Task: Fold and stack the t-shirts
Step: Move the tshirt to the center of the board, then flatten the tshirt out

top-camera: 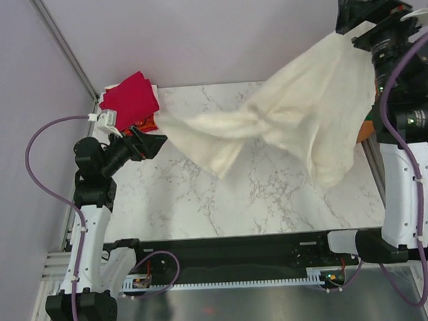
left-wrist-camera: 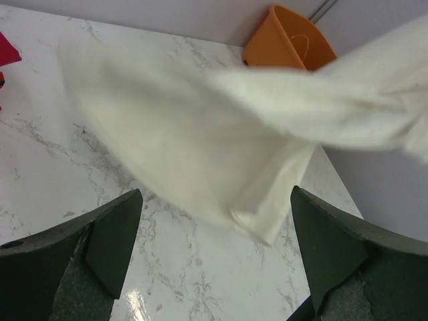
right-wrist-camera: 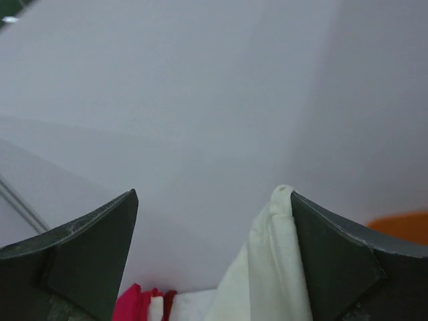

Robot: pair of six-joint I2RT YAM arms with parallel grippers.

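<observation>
The large cream-white t-shirt hangs twisted in the air across the table, from the upper right down toward the left. Its upper end is draped over one finger of my right gripper, raised high at the back right; in the right wrist view the jaws stand wide apart with the cloth against the right finger. My left gripper is open and empty at the left, just short of the shirt's lower end. The crimson red shirt lies at the back left corner, with a bit of orange-red cloth under it. The dark green shirt is out of view.
A rigid orange tub stands on the table's back right corner, mostly hidden behind the right arm in the top view. The marble tabletop lies under the hanging shirt. Grey walls close in at the back and left.
</observation>
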